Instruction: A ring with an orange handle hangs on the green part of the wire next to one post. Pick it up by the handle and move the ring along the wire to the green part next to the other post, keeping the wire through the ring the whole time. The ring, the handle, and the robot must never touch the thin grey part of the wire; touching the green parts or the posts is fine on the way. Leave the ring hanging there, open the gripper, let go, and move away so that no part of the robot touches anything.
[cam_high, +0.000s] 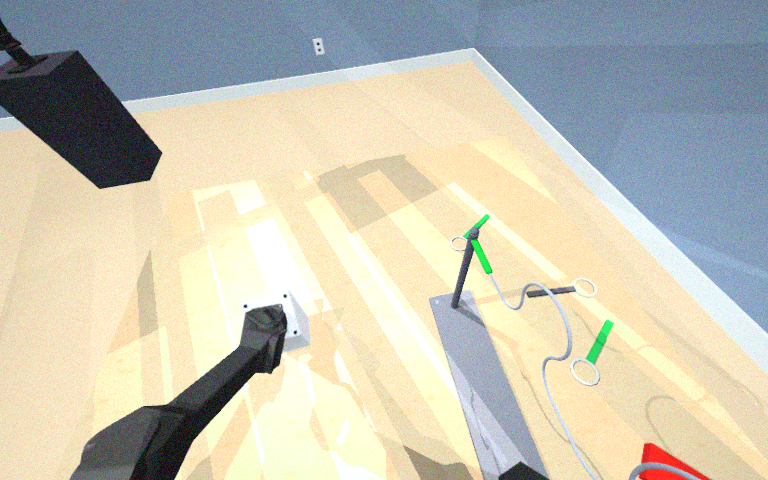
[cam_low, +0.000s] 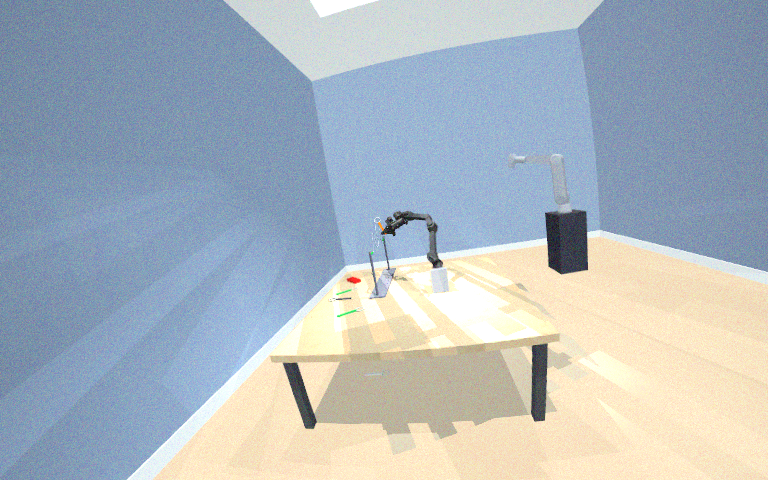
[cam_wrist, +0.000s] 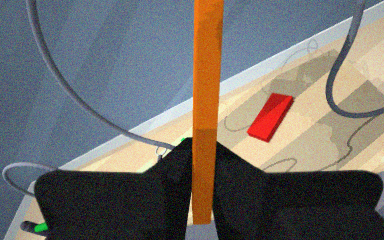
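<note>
My gripper (cam_low: 385, 231) (cam_wrist: 198, 144) is shut on the orange handle (cam_low: 381, 226) (cam_wrist: 207, 75), which stands up between the fingers. The white ring (cam_low: 377, 219) is at the handle's upper end, beyond the top of the wrist view. Whether the wire runs through it is too small to tell. The grey wire (cam_high: 568, 328) (cam_wrist: 70, 90) curves left of the handle and also shows at its right. One green part (cam_high: 481, 257) (cam_low: 371, 253) is at the near post (cam_high: 463, 271) (cam_low: 373, 274); the other (cam_low: 383, 240) is at the far post (cam_low: 386, 254), just below my gripper.
A grey base plate (cam_high: 481, 367) (cam_low: 382, 283) carries the posts. Beyond it lie a red block (cam_high: 671, 463) (cam_low: 353, 280) (cam_wrist: 270, 117), a dark-handled ring (cam_high: 552, 292) and green-handled rings (cam_high: 600, 342) (cam_low: 347, 312). A second arm (cam_low: 559, 181) stands on a black pedestal (cam_high: 73, 118) (cam_low: 566, 240), away from the table.
</note>
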